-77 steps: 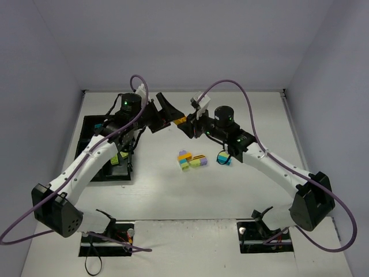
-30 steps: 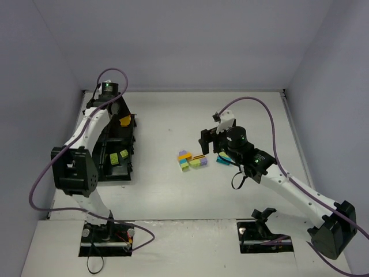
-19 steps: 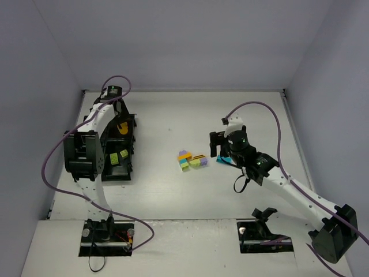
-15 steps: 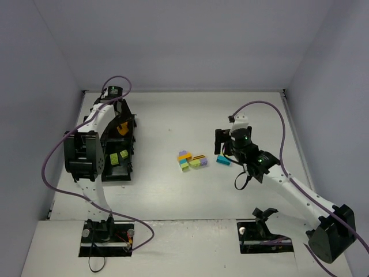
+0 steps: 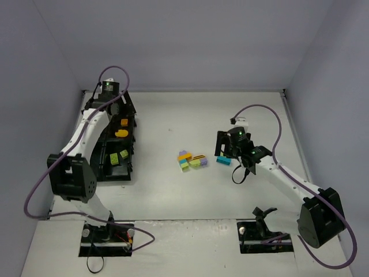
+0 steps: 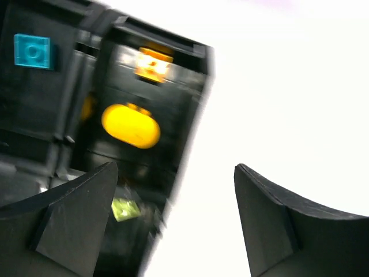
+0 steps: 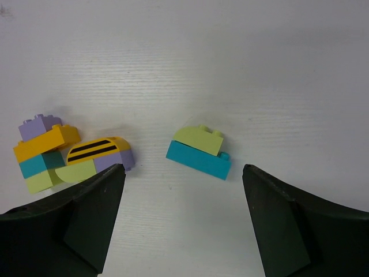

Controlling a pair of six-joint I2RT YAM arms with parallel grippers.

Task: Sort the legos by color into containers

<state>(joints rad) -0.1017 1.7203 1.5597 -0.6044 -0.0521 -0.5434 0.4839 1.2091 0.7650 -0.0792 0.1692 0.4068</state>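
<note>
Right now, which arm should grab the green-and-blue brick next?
Right, probably. The open right gripper hangs over the green-and-blue brick, which lies on the table below its fingers. The left gripper is far away over the tray.

1. We count two arms, a left arm (image 5: pixel 86 130) and a right arm (image 5: pixel 282 176). There are two tools, the left tool (image 6: pixel 176 173) and the right tool (image 7: pixel 183 173), each with two fingers.
2. We see one black tray (image 5: pixel 115 177).
3. In the tray we count two orange pieces (image 6: pixel 131 124), two lime bricks (image 5: pixel 115 157) and one teal brick (image 6: pixel 31 51).
4. On the tabletop (image 5: pixel 173 196) we count three clumps: a stack of four (image 7: pixel 43 158), a clump of three (image 7: pixel 98 156) and a pair (image 7: pixel 199 153).
5. By colour, those loose bricks give us three lime, two purple, two teal, one orange and one striped.
6. We count two purple cables (image 5: pixel 256 106).
</note>
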